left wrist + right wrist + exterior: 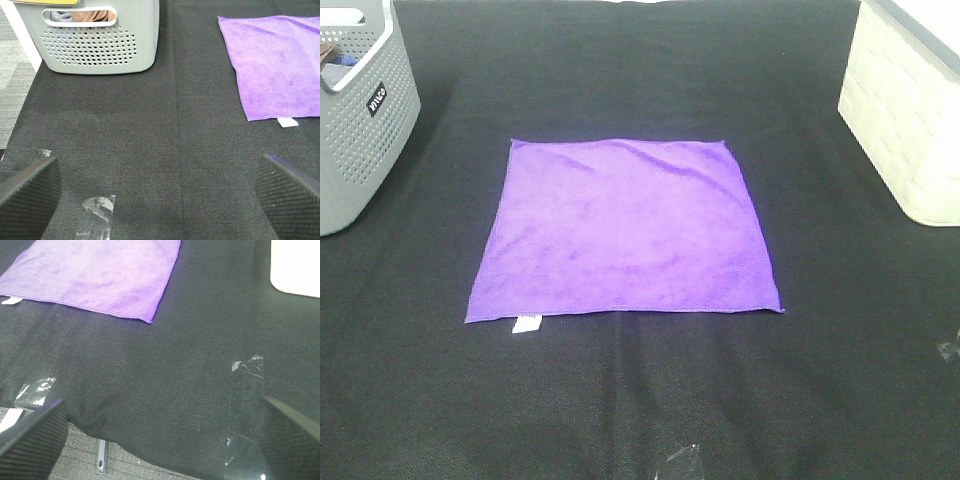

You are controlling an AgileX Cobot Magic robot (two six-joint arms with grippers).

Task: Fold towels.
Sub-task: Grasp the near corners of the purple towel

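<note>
Left pincer and right pincer both gape wide, empty, above black fabric tabletop. Bright purple square microfibre towel lies flat, unfolded, mid-tabletop, apart from both. Folding looks unstarted; next, each pincer likely needs a near corner.

Setting: indoor robot test bench, lab or office type. Indicators: black woven cloth table cover; clear tape strips on cover; grey perforated plastic basket; cream brick-pattern plastic basket; grey carpet floor.
</note>
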